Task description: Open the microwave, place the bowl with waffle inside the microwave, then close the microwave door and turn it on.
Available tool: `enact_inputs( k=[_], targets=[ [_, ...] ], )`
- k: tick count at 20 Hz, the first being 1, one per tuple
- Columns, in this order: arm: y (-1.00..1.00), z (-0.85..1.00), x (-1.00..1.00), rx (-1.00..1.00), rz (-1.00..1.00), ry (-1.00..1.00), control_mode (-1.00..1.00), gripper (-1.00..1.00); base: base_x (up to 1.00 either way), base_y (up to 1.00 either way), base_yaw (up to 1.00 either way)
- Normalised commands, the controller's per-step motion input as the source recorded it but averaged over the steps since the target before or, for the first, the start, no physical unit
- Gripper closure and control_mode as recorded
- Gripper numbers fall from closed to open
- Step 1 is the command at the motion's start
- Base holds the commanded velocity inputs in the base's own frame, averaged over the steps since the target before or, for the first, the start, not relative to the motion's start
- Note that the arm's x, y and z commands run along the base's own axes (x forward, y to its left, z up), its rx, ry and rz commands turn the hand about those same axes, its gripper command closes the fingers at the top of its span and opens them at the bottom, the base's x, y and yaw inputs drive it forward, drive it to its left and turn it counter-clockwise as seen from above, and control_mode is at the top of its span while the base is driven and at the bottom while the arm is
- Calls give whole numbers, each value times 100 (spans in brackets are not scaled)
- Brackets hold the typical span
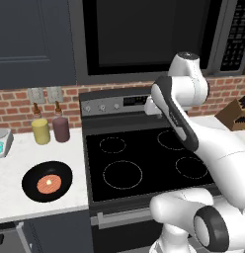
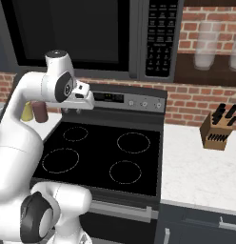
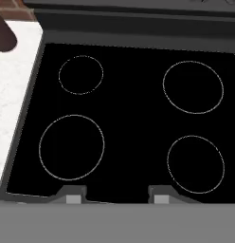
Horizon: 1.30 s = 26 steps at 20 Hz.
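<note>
**Two fingertips spread above the stove, nothing between them**

Two dark fingertips of the claw stand apart at the bottom of the hand view, empty, looking straight down on the black stove and its four burner rings. In the right base view the hand hangs over the stove's back edge, just in front of the control panel.

Above it the microwave is closed — its microwave door with black glass sits flush, the keypad to the right.

Well to the left, on the white table, the bowl rests beside the stove, with the waffle lying inside it. Behind the bowl stand a yellow jar and a maroon jar. On the right side of the table sits a knife block.
</note>
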Motion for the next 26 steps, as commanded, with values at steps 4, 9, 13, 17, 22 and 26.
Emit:
enact_inputs(
  k=[4, 9, 13, 17, 22, 26],
  targets=[
    [0, 0, -16, 0, 0, -16, -100, -100, 0, 0, 0],
    [-4, 14, -76, 0, 0, -58, -100, -100, 0, 0, 0],
    [-20, 45, -90, 0, 0, -67, -100, -100, 0, 0, 0],
    [-28, 56, -38, 0, -1, -55, -100, -100, 0, 0, 0],
    [-44, 56, -26, 2, -1, -47, -100, -100, 0, 0, 0],
    [-30, 61, 0, 2, 0, -36, -100, -100, 0, 0, 0]
  ],
)
